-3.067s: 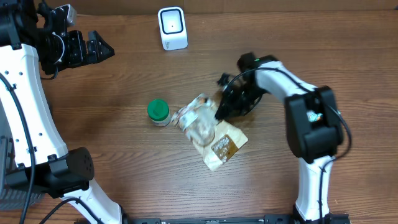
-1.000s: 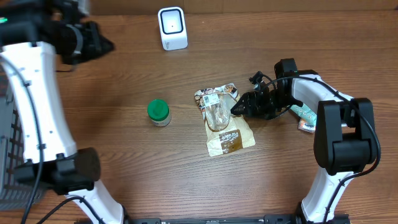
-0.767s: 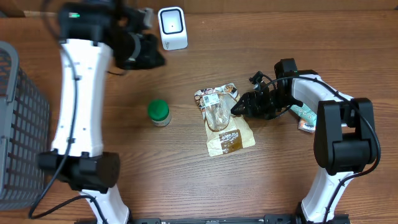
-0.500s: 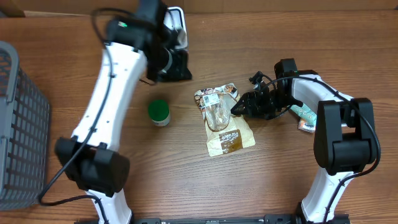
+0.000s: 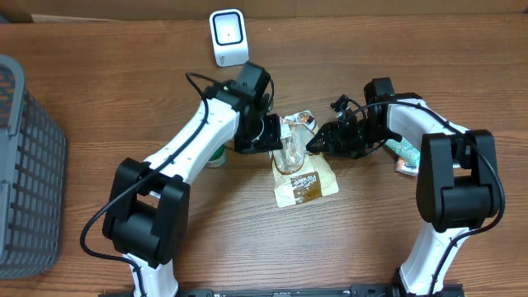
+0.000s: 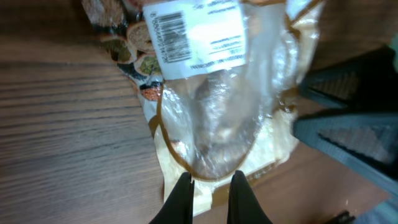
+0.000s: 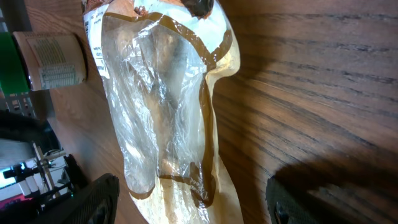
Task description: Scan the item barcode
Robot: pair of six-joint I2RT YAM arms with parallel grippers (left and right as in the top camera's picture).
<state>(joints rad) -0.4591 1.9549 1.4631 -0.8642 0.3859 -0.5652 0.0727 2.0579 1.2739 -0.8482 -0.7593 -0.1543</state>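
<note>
The item is a tan paper bag with a clear window (image 5: 299,169) (image 6: 217,118) (image 7: 161,106), lying flat mid-table. Its white barcode label (image 6: 169,34) faces up at the bag's far end. My left gripper (image 5: 277,132) (image 6: 210,200) hangs shut just over the bag, holding nothing, with its fingertips (image 6: 182,198) above the window's rim. My right gripper (image 5: 317,142) (image 7: 194,200) stands wide open at the bag's right edge, with the bag lying ahead between its fingers (image 7: 93,198). The white scanner (image 5: 228,37) stands at the back.
A green-lidded jar (image 5: 213,157) (image 7: 25,62) sits left of the bag, partly hidden by my left arm. A grey wire basket (image 5: 25,165) stands at the table's left edge. A small teal packet (image 5: 404,157) lies under the right arm.
My left arm has swung from the far left corner across the table to the bag, uncovering the basket. The right arm and the bag have shifted a little, the bag has turned, and the right gripper has opened.
</note>
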